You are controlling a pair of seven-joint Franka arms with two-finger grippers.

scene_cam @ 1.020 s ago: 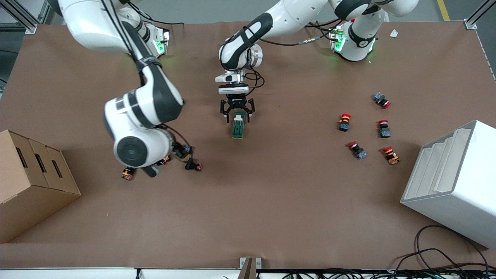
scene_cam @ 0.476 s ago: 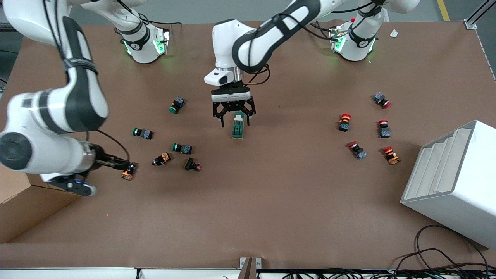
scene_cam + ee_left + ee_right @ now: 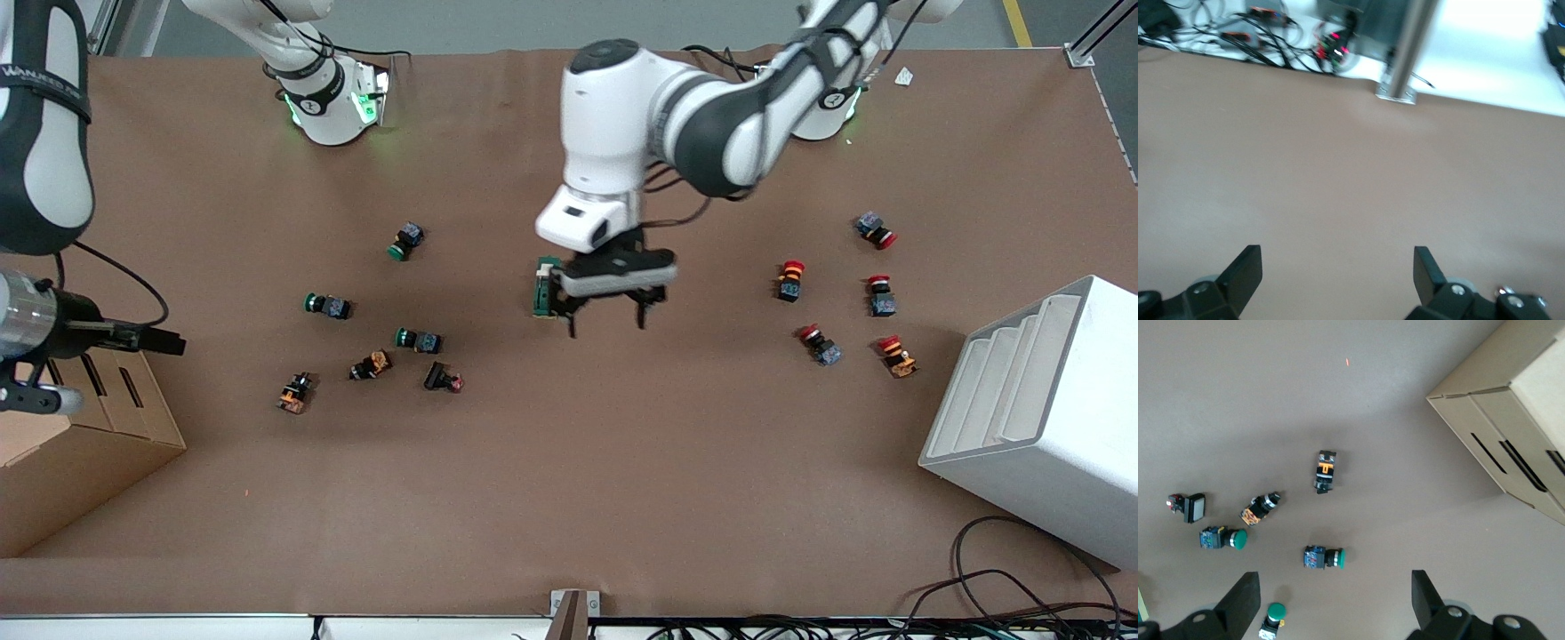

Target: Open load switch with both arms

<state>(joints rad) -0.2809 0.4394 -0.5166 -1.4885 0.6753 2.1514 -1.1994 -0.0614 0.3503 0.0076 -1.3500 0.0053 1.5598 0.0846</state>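
Cardboard box, white bin (table ends); push buttons scattered.

I see a brown table, a dark green load switch with white at one end, green-capped push buttons, red-capped ones, a tan cardboard box, a white bin, and white arms banded black.

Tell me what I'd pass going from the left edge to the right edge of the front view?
Cardboard box → green push buttons → load switch → left gripper → red push buttons → white bin.
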